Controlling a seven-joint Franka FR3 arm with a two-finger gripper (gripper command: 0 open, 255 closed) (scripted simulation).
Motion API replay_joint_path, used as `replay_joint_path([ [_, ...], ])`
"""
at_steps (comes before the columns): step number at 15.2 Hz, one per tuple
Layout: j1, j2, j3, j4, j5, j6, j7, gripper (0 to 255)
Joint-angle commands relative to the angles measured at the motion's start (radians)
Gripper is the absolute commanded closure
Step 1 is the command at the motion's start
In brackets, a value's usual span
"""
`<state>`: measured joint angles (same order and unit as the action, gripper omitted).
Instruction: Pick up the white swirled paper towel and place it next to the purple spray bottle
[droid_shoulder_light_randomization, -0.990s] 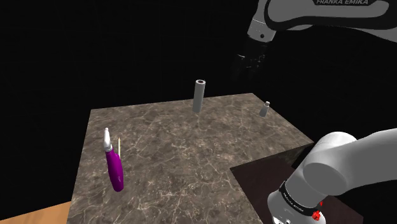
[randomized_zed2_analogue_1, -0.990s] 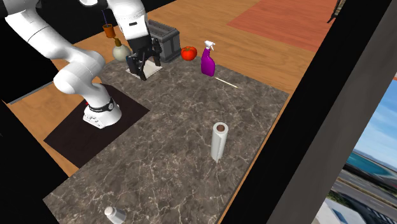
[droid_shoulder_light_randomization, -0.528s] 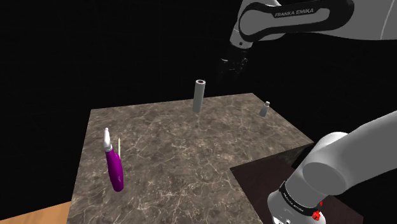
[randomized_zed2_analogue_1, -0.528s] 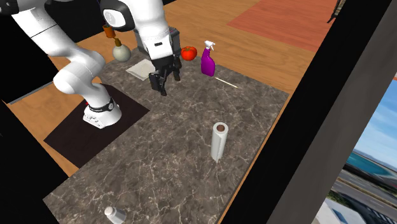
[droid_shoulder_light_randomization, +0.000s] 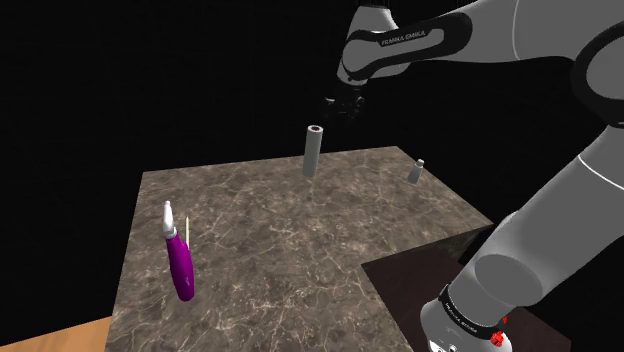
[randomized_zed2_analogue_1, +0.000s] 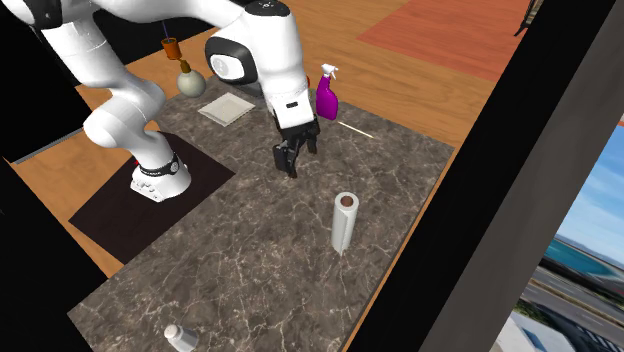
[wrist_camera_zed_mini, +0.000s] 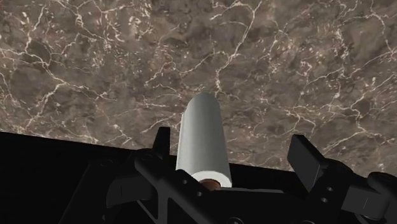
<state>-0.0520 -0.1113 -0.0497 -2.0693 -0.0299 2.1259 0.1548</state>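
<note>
Black jaws near the upright white paper towel roll (droid_shoulder_light_randomization: 313, 150)
Spread wide, holding nothing, at its one o'clock in the shoulder view

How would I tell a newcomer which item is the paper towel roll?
Start at the dark marbled tabletop. Near its edge on the second exterior view's right stands the paper towel roll, alone. It is the only tall white cylinder with a brown hollow core; the spray bottle is purple, and the small grey bottle is far shorter.
</note>
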Motion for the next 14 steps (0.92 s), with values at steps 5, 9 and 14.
replay_joint_path([
  [5,-0.009,0.224,-0.008,0.176,0.0,0.071,0.018,0],
  [9,-0.013,0.311,-0.011,0.237,0.002,0.106,0.022,0],
  [14,-0.015,0.349,-0.011,0.221,0.004,0.16,0.021,0],
])
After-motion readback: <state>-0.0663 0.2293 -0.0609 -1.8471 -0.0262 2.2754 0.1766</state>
